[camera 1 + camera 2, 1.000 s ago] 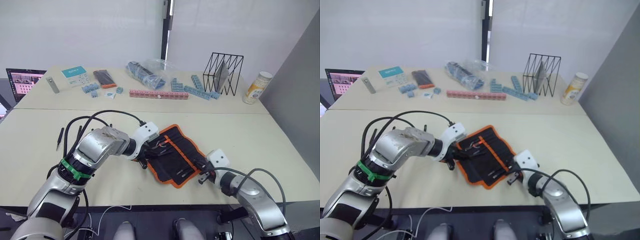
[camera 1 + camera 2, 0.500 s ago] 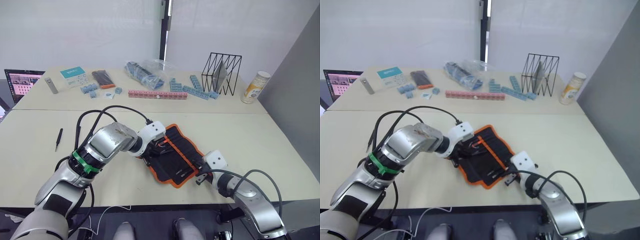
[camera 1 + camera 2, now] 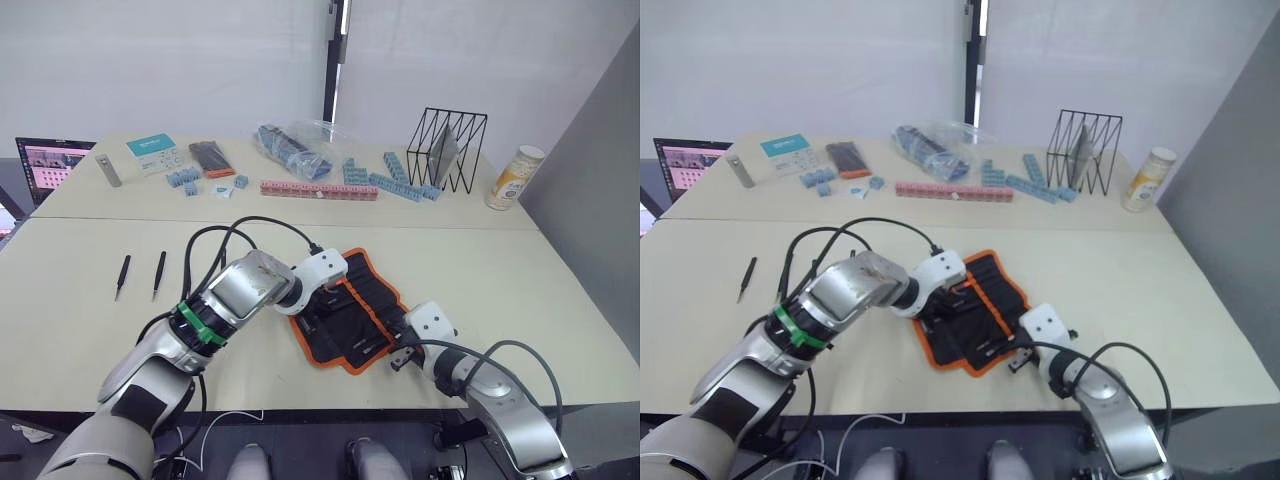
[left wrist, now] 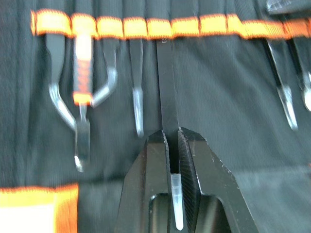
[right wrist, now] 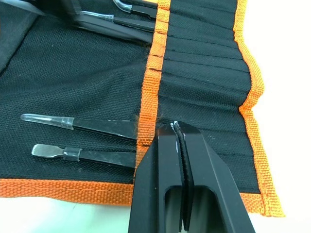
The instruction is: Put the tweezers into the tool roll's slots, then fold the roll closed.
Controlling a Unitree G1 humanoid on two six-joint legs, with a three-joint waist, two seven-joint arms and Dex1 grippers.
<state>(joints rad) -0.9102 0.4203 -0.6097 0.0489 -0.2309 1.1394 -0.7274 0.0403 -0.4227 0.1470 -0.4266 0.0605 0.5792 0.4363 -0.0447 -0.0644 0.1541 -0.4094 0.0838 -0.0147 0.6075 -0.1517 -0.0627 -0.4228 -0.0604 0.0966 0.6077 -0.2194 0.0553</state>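
You are looking at a desk whose far half is carrying the clutter. A black wire rack is standing beside a yellow-labelled canister. A clear bag of blue parts is lying above a long pink block strip, with loose blue blocks spreading alongside. A laptop is sitting at the left edge, near a teal-and-white card.

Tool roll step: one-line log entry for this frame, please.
left gripper: shut on tweezer, at slots | right gripper: shut, on tool roll | at least three tweezers loose on table
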